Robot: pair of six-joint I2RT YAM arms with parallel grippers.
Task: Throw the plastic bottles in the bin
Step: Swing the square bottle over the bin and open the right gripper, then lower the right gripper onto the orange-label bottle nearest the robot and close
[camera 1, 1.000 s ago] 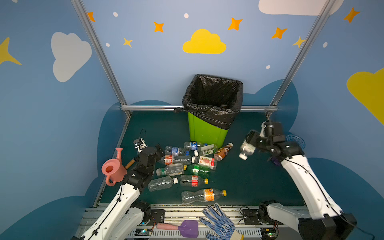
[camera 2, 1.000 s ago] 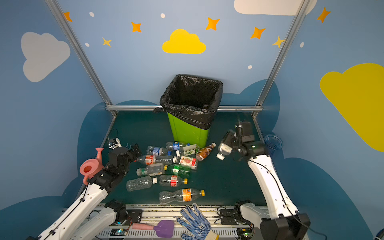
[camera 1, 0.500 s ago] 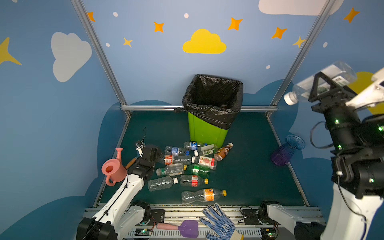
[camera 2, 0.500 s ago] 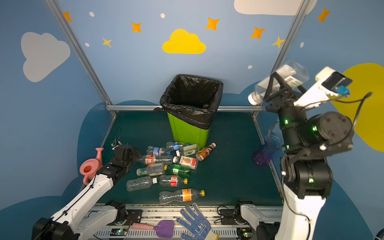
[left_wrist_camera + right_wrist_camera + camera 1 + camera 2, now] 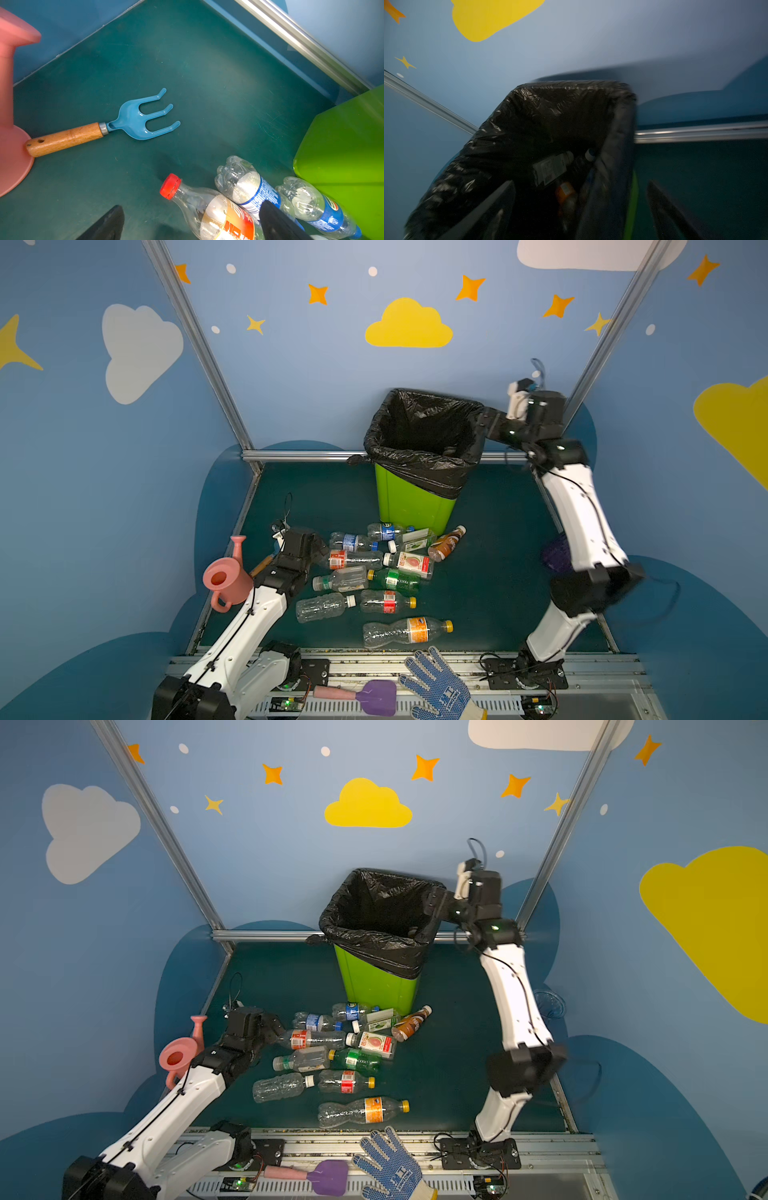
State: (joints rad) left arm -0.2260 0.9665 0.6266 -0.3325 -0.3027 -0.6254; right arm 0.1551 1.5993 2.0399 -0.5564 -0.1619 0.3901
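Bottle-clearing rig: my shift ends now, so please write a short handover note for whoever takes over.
Left gripper: open, empty, low by the red-capped bottle.
Right gripper: open, empty, at the rim of the bin.
Done: several bottles lie inside the bin's black bag.
Left: about eleven plastic bottles lie on the floor in front of the bin; all go in.
The pink watering can and blue hand fork stay.
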